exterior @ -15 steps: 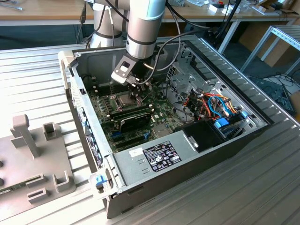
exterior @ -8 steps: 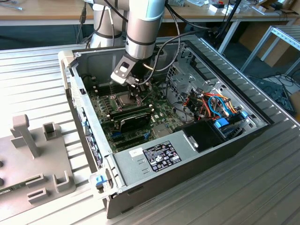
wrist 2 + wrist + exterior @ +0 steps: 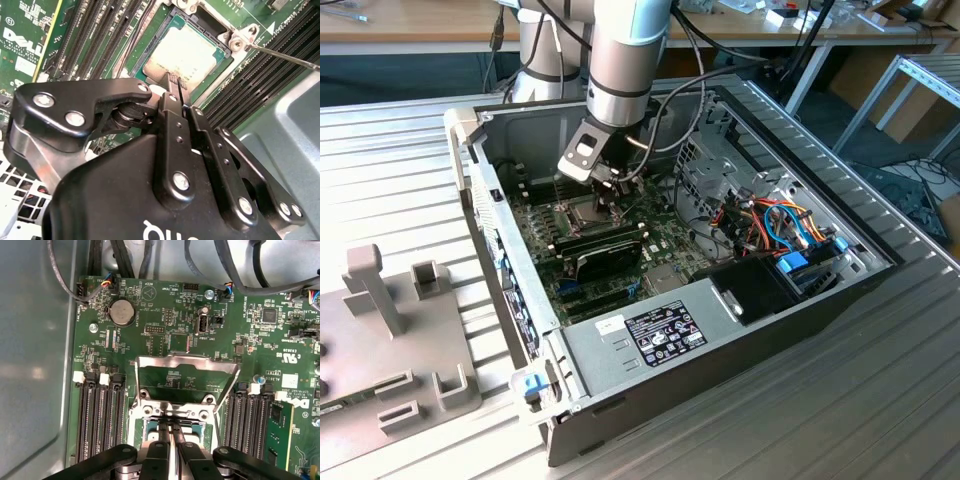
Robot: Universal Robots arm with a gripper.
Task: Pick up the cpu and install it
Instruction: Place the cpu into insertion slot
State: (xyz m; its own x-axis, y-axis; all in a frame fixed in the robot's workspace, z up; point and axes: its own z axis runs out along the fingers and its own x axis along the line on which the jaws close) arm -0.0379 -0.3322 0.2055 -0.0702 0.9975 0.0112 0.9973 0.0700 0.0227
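Note:
The cpu [image 3: 182, 55], a pale silver-grey square, lies flat in the open socket on the green motherboard [image 3: 165, 315]. The socket's hinged metal frame [image 3: 185, 362] stands tilted up behind it. My gripper [image 3: 175, 82] hangs right over the socket inside the computer case, its two thin fingers pressed together. Their tips rest at the near edge of the cpu's top. In the first wrist view the gripper [image 3: 169, 429] points down into the socket opening. The exterior view shows the gripper [image 3: 610, 195] low over the board.
Black memory slots [image 3: 100, 425] flank the socket on both sides. The thin socket lever [image 3: 285, 56] sticks out beside it. A black fan shroud [image 3: 605, 250], the power supply [image 3: 650, 335] and coloured cables [image 3: 780, 225] crowd the case. A grey fixture [image 3: 390, 340] stands outside.

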